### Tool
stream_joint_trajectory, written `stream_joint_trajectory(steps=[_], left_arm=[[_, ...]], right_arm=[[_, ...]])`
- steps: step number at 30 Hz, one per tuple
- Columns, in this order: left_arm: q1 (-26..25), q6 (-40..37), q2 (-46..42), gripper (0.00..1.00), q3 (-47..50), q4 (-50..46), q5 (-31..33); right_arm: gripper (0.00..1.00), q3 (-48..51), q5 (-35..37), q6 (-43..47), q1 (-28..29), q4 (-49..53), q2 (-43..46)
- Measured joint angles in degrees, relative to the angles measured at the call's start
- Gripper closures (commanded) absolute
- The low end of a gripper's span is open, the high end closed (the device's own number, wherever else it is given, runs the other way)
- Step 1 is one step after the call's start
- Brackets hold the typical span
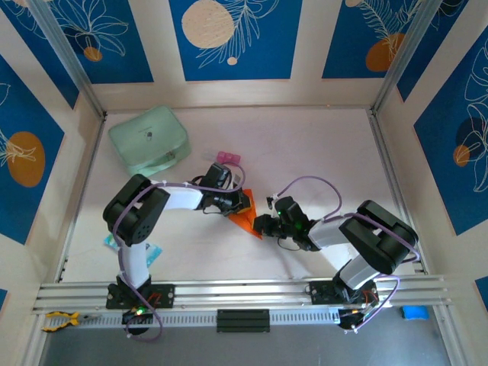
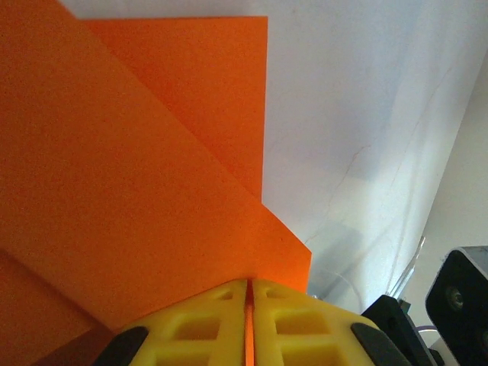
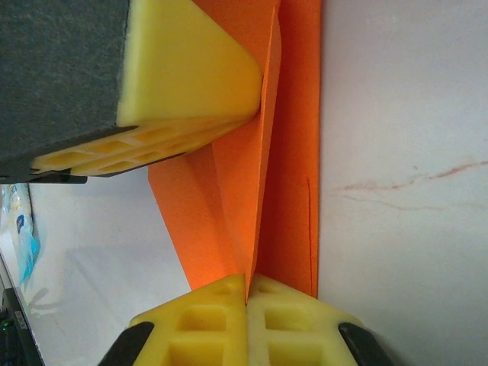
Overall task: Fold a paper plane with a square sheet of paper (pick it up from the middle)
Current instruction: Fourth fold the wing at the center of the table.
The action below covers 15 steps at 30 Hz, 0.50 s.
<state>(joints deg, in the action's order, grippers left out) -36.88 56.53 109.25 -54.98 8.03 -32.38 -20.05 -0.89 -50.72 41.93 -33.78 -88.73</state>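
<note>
1. The left tool (image 2: 248,286) is pinching shut on the orange sheet (image 2: 114,191). Its yellow fingers are pressing together with only the paper's edge between them.
2. The right tool (image 3: 246,280) is clamping shut on the same sheet from the opposite side, so the paper is sitting between the two tools. I cannot tell whether it is touching the surface (image 1: 320,152).
3. I am judging the task as partway done. Diagonal flaps are lying over the sheet ahead of the left tool, and a long crease is running away from the right tool.
4. No finished dart is showing, so I am expecting the wing folds and the final flattening to be left.
5. I am reading no brand or writing anywhere. The mint-green case (image 1: 149,139), well beyond the left tool, is carrying a mark too small to read.
</note>
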Motion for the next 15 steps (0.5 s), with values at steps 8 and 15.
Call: stream_joint_trajectory(steps=[8,15], left_arm=[[0.0,-0.55,0.22,0.89,-0.42,-0.98,0.04],[0.0,-1.4,0.76,0.89,-0.92,-1.64,0.04]], right_arm=[[0.95,-0.94,-0.68,-0.42,-0.35,1.95,-0.02],[0.95,-1.2,-0.87,-0.42,-0.39,2.51,0.0]])
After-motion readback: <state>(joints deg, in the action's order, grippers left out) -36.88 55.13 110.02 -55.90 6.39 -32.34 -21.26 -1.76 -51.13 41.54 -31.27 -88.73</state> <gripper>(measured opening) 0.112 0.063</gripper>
